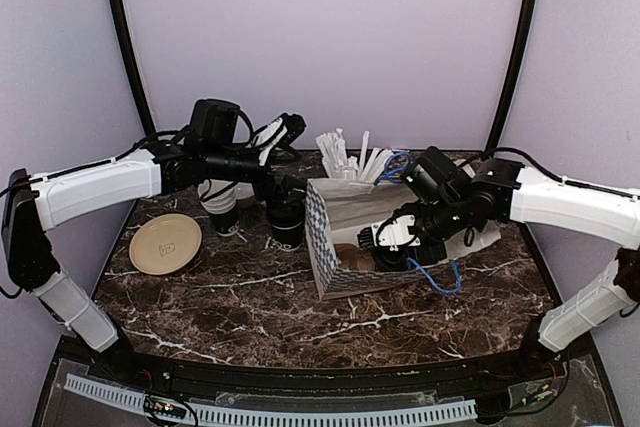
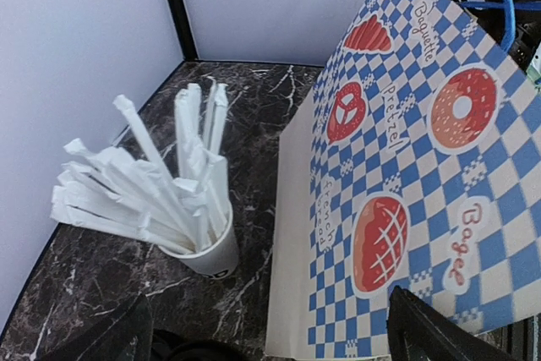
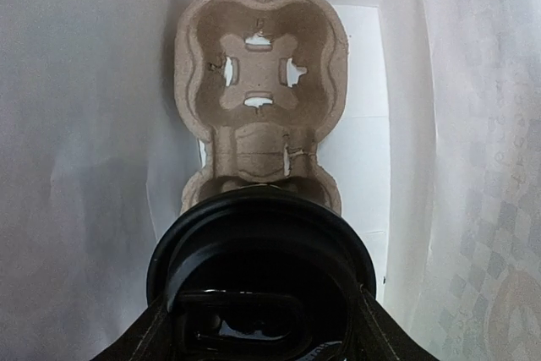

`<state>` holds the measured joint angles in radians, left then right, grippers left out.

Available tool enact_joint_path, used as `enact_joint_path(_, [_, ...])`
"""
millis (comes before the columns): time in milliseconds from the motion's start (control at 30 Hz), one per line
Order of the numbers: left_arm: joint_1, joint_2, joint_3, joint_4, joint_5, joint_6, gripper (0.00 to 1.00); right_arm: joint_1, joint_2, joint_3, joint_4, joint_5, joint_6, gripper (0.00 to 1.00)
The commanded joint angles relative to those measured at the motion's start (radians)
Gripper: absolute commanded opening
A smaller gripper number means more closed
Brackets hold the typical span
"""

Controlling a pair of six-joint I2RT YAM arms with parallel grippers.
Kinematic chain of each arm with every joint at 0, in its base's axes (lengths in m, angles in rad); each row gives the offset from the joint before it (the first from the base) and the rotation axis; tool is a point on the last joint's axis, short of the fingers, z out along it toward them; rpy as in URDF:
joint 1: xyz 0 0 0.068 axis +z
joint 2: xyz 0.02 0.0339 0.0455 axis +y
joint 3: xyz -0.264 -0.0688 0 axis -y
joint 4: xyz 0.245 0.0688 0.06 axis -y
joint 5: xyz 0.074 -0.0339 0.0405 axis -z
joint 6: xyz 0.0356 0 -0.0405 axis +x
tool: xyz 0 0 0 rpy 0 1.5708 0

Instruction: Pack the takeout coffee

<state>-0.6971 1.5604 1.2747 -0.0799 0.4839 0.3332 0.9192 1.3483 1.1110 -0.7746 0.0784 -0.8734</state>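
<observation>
Inside paper bag point(image 3: 76, 166) | takeout coffee point(image 3: 262, 247) pinched by right end effector point(image 3: 264, 329) | above pulp carrier point(image 3: 262, 65)

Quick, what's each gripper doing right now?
Left gripper: open, holding nothing.
Right gripper: closed on the takeout coffee.
</observation>
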Motion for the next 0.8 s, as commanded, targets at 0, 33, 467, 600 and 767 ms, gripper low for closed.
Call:
enact_joint_path(0, [0.029,-0.093,0.027,-0.014,-0.029,-0.005,0.99,-0.066,0.107,0.125,-0.153,-0.150,0.037,0.51])
enact_joint_path(33, [0.032,-0.098,0.027,-0.013,-0.028,-0.005,0.99,-0.079,0.129,0.146,-0.166,-0.169,0.037,0.51])
enact_joint_path(467, [0.104,-0.158,0.037,0.040,-0.015,-0.092,0.99,-0.189,0.459,0.407,-0.435,-0.323,0.021,0.47])
enact_joint_path(600, [0.105,-0.171,0.030,0.056,-0.030,-0.100,0.99,-0.193,0.475,0.321,-0.325,-0.225,0.053,0.47])
enact_joint_path(767, [0.105,-0.184,0.030,0.065,-0.082,-0.108,0.99,-0.194,0.439,0.192,-0.178,-0.136,0.091,0.46])
